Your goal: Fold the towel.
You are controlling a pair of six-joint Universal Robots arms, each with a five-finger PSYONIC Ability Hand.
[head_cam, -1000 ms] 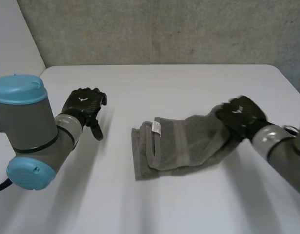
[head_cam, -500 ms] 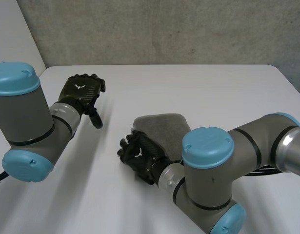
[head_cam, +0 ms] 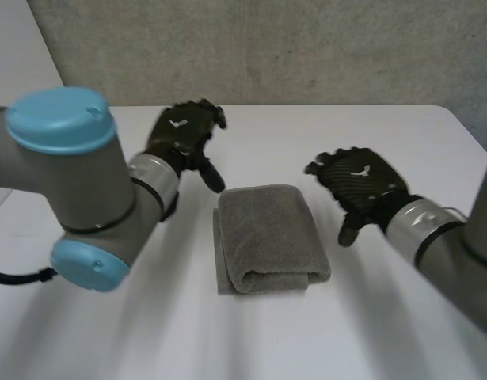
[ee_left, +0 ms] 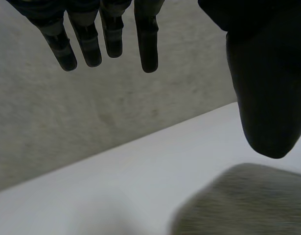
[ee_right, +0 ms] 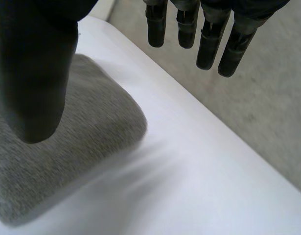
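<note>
The black left hand, fingers loosely spread and empty, has swung in beside the grey terry towel. The towel now lies doubled, midway between the side edges of the white table. The black right hand, spread, has let go and pulled back, so this fold looks finished.

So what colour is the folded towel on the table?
The towel is plain grey, with no pattern that I can see. The head view shows it best.

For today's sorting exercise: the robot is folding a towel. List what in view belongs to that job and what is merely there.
Job: grey towel, left hand, right hand.
Merely there: white table, concrete wall.
</note>
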